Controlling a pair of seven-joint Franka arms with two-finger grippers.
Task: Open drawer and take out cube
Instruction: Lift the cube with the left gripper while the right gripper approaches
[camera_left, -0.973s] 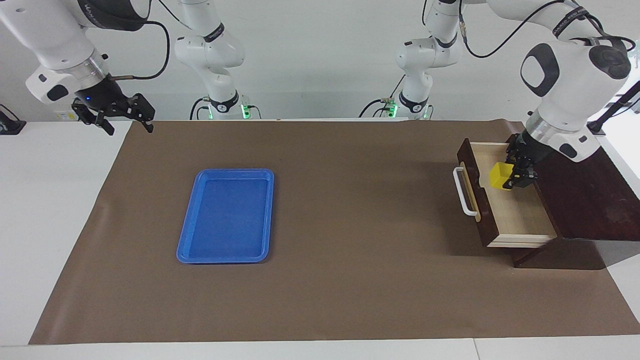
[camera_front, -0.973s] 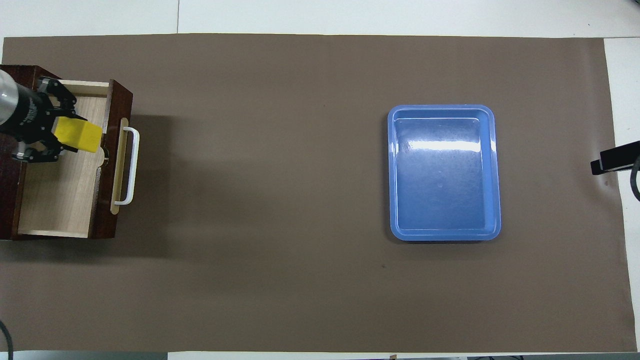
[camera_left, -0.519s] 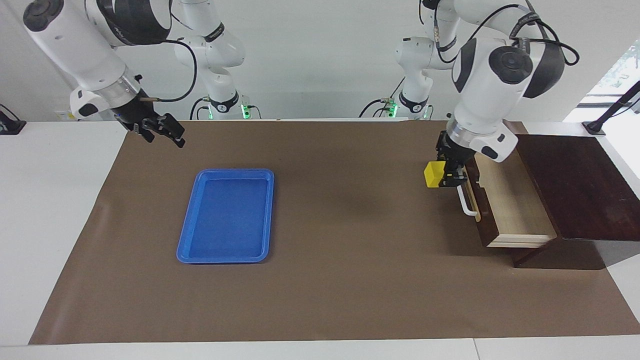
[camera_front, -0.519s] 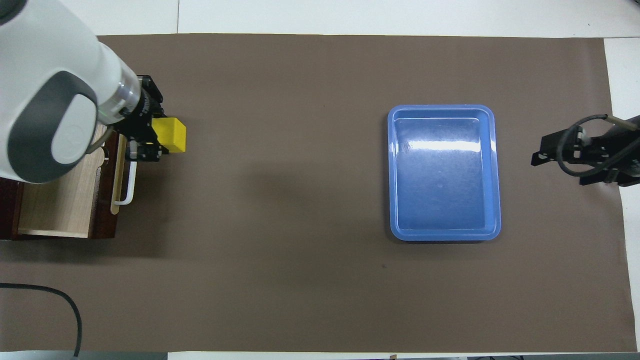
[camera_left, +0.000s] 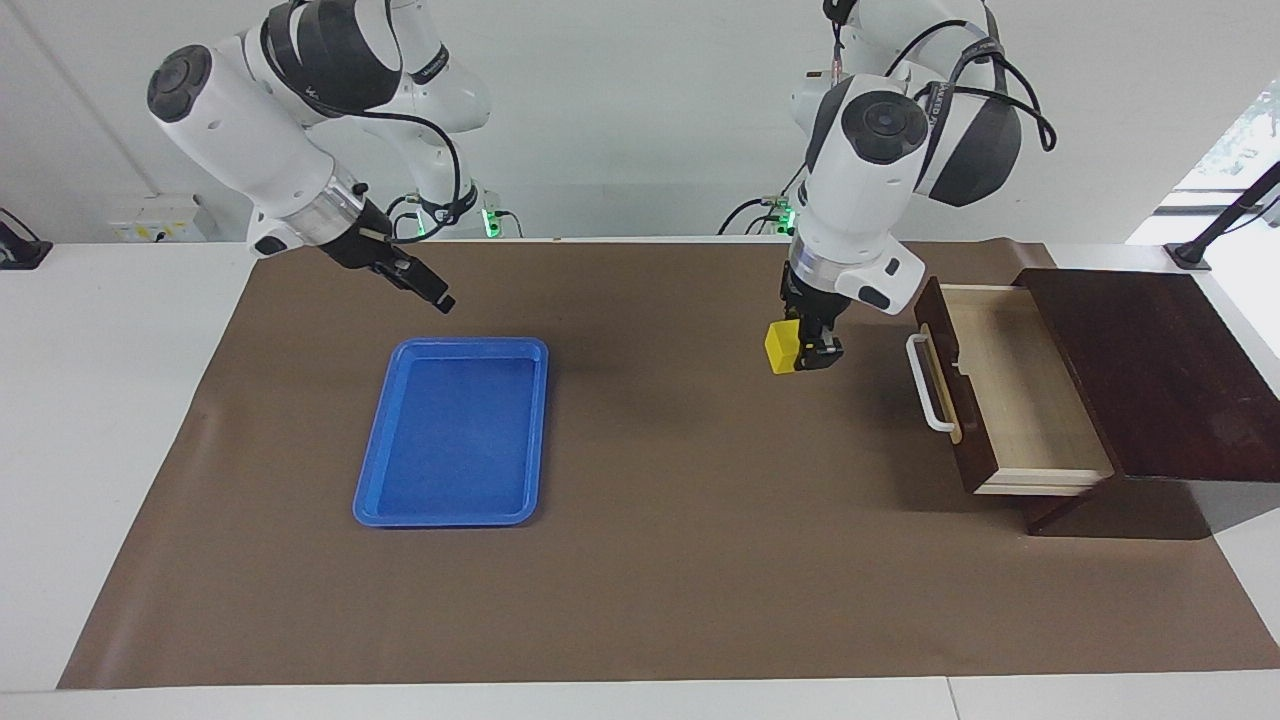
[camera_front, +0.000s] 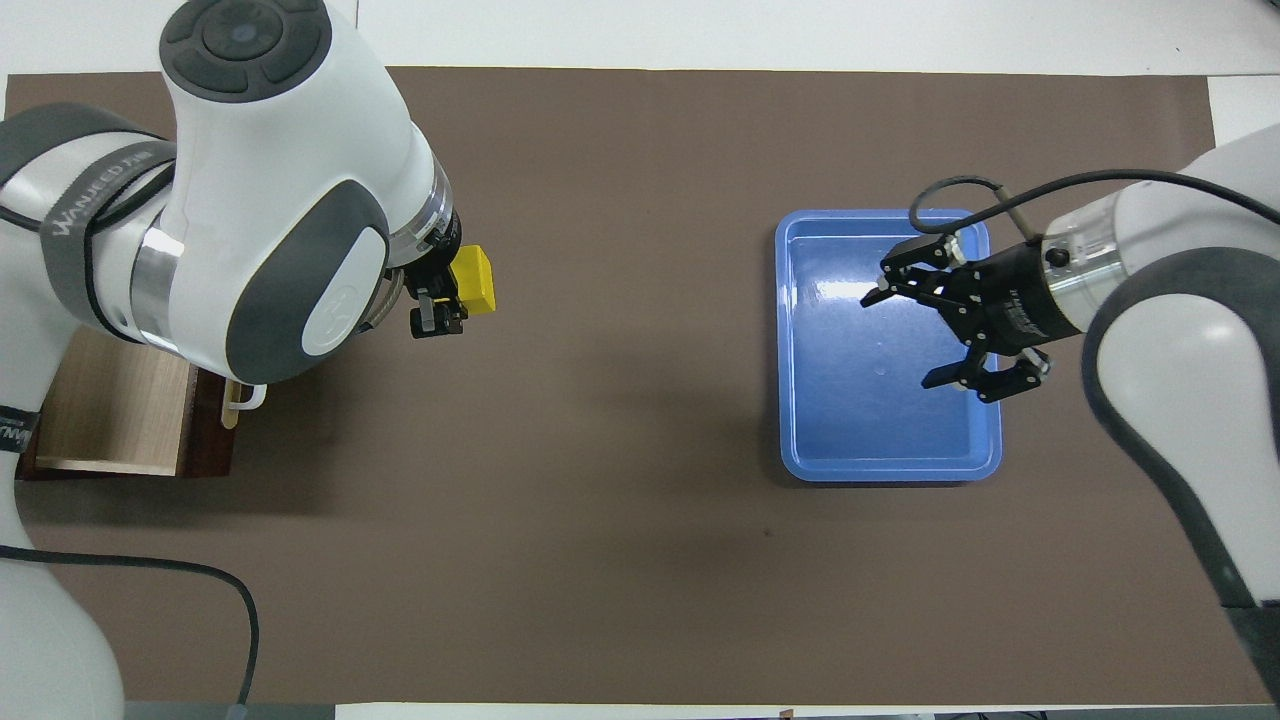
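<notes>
One cube, clenched in the left hand beside one open drawer; right hand released above one tray.

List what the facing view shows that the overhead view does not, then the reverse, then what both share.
Facing view only: the whole open drawer, its pale inside bare, its white handle fully visible, and the dark cabinet top beside it; both arm bases.

Overhead view only: the right gripper spread open over the blue tray; here the left arm hides most of the drawer.

Both: the left gripper shut on the yellow cube, raised over the brown mat between drawer and tray.
</notes>
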